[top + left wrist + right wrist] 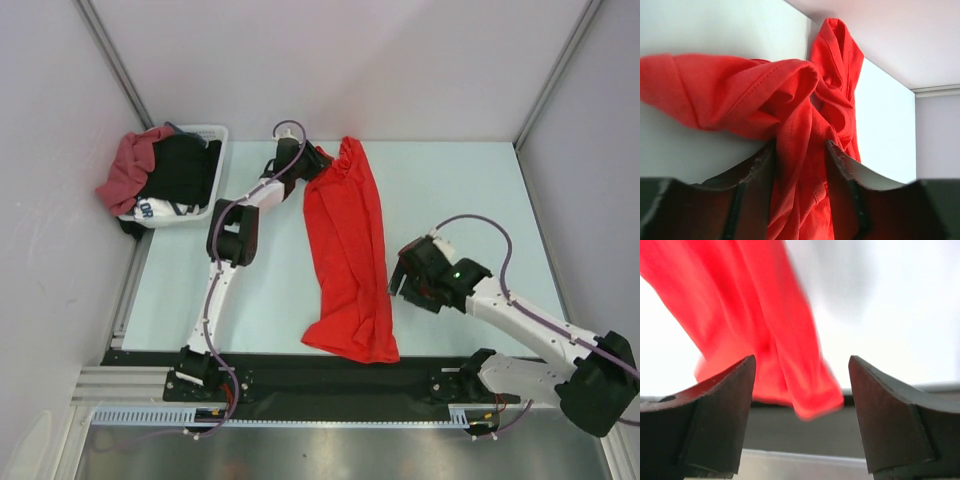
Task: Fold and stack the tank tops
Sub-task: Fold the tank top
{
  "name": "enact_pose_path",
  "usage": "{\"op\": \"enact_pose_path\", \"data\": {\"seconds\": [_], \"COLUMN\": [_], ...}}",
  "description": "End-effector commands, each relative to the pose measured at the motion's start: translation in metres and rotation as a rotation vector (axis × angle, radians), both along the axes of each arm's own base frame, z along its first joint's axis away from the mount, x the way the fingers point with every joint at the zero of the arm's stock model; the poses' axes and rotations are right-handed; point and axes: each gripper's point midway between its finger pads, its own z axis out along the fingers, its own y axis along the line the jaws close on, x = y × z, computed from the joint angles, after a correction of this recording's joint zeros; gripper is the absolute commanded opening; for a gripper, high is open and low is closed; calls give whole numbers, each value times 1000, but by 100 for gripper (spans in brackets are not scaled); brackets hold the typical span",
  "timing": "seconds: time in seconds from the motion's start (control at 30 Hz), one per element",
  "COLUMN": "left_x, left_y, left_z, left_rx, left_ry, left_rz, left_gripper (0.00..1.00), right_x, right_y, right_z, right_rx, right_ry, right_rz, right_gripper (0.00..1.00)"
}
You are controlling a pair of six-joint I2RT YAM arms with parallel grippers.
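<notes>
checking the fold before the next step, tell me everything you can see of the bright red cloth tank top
The bright red thin cloth tank top lies on the pale table as a long narrow strip running far to near, lightly wrinkled. Its far end is bunched and twisted, stitched hems showing, between the fingers of the left gripper; whether they pinch it is unclear. Its wider near end reaches the table's dark front edge. The right gripper stands open close beside its right edge.
</notes>
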Motion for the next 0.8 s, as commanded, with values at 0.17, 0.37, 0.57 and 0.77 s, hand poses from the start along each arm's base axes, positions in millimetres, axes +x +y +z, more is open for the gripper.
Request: {"op": "enact_pose_path", "data": {"seconds": [0.17,0.37,0.57,0.77], "left_x": [-3,-17,-96,-156], "left_y": [65,81,107,80], "left_z": [29,42,18,19], "left_rx": [6,106,146,192], "left_ry": [12,25,121,126], "left_rz": [73,31,77,-45], "left_gripper": [75,92,90,81], "right_x": [145,239,323,362], "right_y": [-17,-18,-18,-4], "right_z": [54,26,-15,-37], "right_rx": [185,297,303,328], "right_ry": [-327,-270,-231,-189], "right_rz": [166,167,153,183], "right_gripper": [70,67,62,59]}}
